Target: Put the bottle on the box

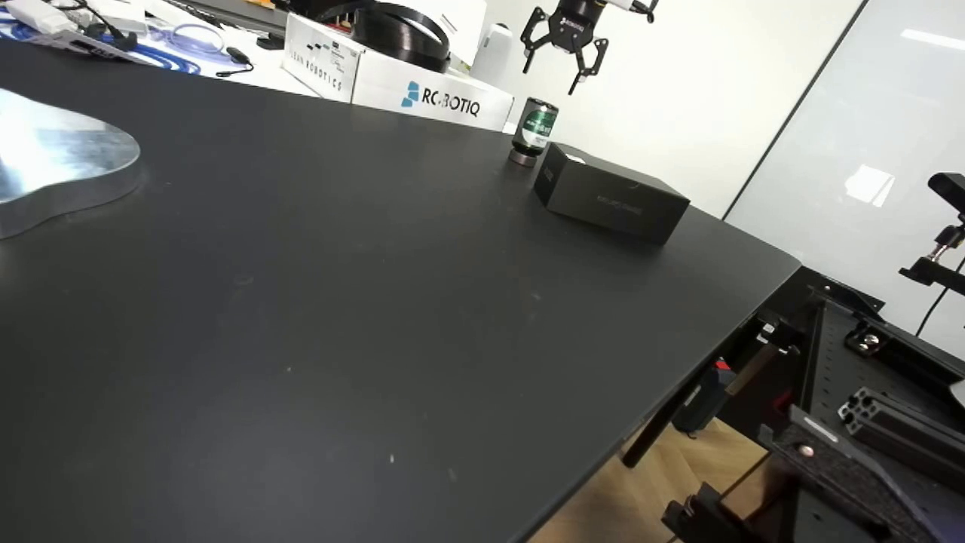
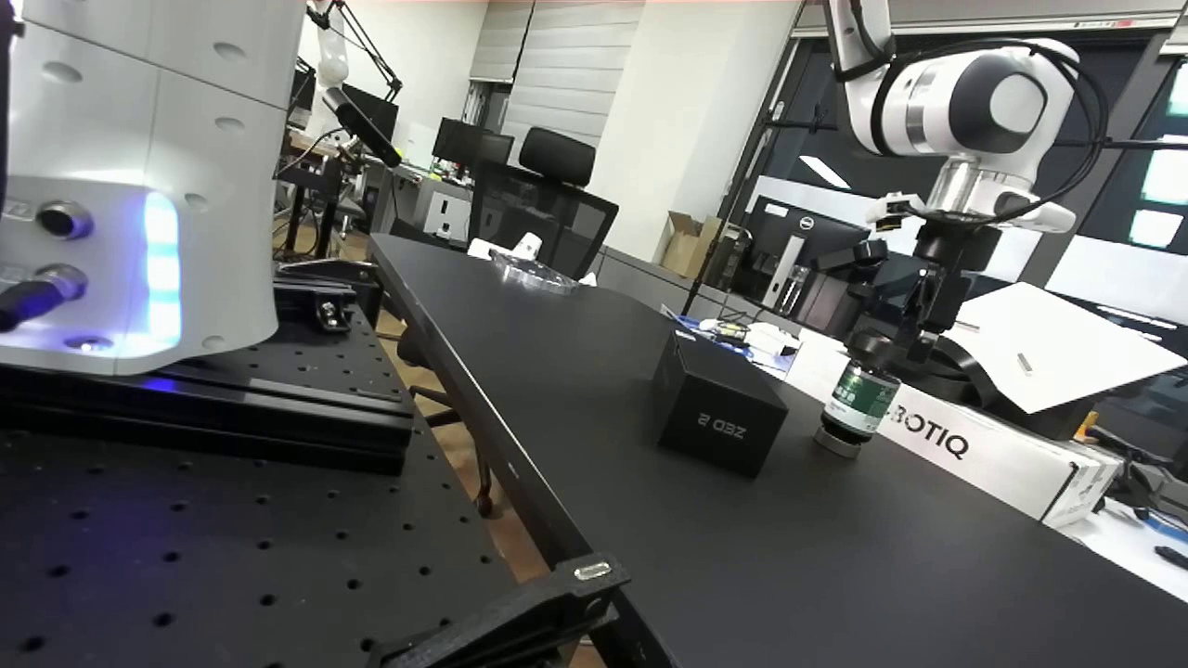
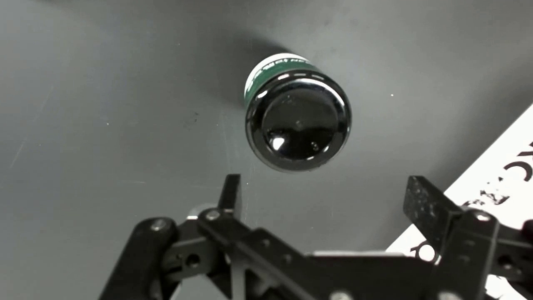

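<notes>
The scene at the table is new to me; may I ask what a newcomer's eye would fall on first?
Probably the green-labelled bottle, which stands upside down on its cap on the dark table, beside the black box. Next would likely come the gripper, hanging higher up with its jaws wide apart and holding nothing. The white ROBOTIQ box just past the table's edge also stands out.

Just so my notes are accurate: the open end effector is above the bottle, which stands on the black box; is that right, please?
Not quite: the bottle stands on the dark table beside the black box, as both exterior views show. The open end effector is above the bottle.
</notes>
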You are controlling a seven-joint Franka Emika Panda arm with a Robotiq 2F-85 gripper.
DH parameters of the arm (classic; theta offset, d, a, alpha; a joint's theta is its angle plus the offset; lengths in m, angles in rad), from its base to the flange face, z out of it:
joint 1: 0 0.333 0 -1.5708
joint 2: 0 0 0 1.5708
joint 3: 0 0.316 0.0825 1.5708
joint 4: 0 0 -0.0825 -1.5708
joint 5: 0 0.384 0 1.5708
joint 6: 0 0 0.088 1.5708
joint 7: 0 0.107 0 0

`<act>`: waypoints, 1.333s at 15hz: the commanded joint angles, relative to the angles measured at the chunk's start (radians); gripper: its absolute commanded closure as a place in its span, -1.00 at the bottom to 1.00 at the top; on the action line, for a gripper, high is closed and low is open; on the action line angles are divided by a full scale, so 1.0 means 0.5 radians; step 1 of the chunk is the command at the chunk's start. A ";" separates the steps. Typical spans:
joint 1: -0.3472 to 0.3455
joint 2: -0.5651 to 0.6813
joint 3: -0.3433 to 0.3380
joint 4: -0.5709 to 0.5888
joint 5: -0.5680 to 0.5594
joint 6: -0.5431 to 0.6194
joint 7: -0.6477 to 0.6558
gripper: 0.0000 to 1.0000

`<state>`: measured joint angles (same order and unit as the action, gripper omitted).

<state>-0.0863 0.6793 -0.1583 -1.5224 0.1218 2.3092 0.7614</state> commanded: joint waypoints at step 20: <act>0.010 0.192 0.020 0.063 0.084 -0.006 -0.003 -0.49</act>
<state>-0.0809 0.7623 -0.1492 -1.5192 0.1413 2.3251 0.7614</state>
